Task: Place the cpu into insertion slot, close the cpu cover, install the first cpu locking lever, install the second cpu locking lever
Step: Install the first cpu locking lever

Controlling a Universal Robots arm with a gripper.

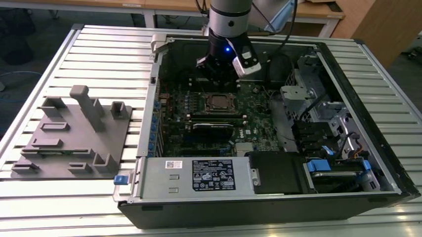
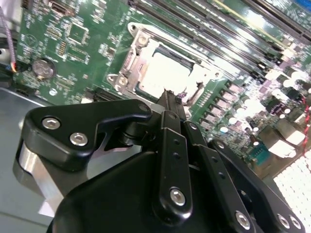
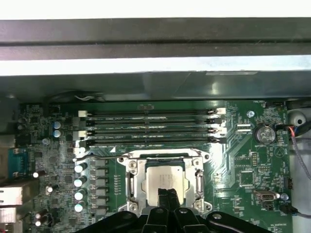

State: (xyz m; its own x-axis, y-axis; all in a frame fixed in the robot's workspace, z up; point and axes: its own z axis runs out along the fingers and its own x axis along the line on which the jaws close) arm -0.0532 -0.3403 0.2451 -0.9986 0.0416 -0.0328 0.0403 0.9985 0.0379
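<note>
In the exterior view the gripper (image 1: 216, 83) hangs inside the open computer case (image 1: 264, 213), just at twelve o'clock of the cpu (image 1: 217, 102), which sits in the insertion slot (image 1: 203, 103). In the second wrist view its black fingers (image 2: 167, 104) are pressed together with nothing between them, close over the cpu (image 2: 163, 73), and the cpu cover (image 2: 127, 65) lies flat around the chip. In the first wrist view the closed fingertips (image 3: 164, 196) overlap the cpu's edge.
</note>
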